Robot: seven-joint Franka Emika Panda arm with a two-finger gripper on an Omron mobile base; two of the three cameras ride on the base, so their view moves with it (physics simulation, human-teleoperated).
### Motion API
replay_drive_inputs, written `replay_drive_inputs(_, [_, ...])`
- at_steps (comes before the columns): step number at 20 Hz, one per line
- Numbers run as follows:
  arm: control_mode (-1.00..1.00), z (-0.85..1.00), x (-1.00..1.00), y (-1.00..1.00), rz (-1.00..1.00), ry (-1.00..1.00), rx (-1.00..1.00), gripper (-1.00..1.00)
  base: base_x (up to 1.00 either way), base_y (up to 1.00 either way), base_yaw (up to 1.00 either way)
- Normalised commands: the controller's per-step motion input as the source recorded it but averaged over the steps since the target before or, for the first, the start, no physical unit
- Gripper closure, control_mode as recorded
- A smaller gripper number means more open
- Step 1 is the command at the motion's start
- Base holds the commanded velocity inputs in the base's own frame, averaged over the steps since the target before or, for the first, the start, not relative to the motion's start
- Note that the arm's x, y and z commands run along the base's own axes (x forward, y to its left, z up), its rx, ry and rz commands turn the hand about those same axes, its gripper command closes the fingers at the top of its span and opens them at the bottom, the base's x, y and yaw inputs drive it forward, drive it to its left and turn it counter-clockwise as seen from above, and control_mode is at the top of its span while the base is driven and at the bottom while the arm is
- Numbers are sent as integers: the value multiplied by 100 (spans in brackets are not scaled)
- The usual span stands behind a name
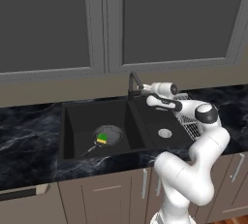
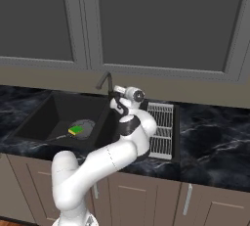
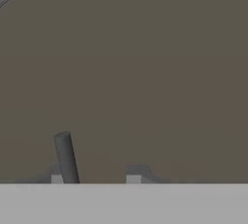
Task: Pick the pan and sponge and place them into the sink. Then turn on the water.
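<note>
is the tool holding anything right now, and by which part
No, nothing: the tool is up at the faucet, beside its lever, but no closed hold shows.

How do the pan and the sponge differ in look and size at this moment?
The pan is round, shallow and grey, with a thin dark handle; the sponge is a rectangular block, bright green with a yellow layer. The pan is far larger than the sponge, which lies inside it. Both are in the left basin of the black sink.

The white arm rises from its base, bends at the elbow and reaches forward with the wrist level, its gripper (image 1: pixel 137 92) open, the fingertips (image 3: pixel 137 172) well apart.
</note>
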Motion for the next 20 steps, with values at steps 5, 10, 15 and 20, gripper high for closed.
replay_drive_inputs(5, [-100, -18, 7, -46, -4, 11, 0, 100, 0, 0, 0])
replay_drive_inputs(10, [-100, -20, -4, -48, -3, 9, 1, 100, 0, 0, 0])
replay_drive_inputs(15, [-100, -38, -34, -33, -4, 8, 0, 100, 0, 0, 0])
replay_drive_inputs(20, [-100, -32, -37, -39, -4, 8, 4, 100, 0, 0, 0])
